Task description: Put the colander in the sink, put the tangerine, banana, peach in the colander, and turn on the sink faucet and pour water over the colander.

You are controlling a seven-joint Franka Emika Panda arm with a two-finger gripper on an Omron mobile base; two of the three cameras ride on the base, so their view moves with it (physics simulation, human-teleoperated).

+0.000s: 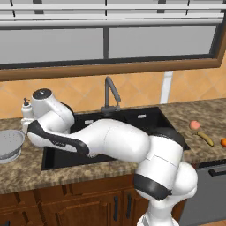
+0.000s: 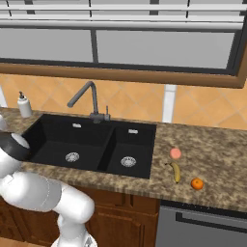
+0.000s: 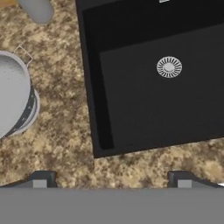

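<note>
White colander [image 1: 10, 145] sits on the granite counter [image 1: 26, 170] left of the black sink [image 2: 72, 140]. Claw [image 3: 112, 179] hangs released above the sink's front-left corner, grasping nothing. Peach [image 2: 175, 153], banana [image 2: 175, 171] and tangerine [image 2: 197, 184] lie right of the sink.

Glossy white arm [image 1: 119, 141], dark joint bands

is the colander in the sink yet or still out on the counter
Out. The colander sits upright on the counter, left of the sink, whose basins hold nothing.

Granite counter [image 2: 212, 149]: colander [image 1: 9, 143] left; peach [image 2: 175, 153], banana [image 2: 175, 171], tangerine [image 2: 197, 184] right.
</note>
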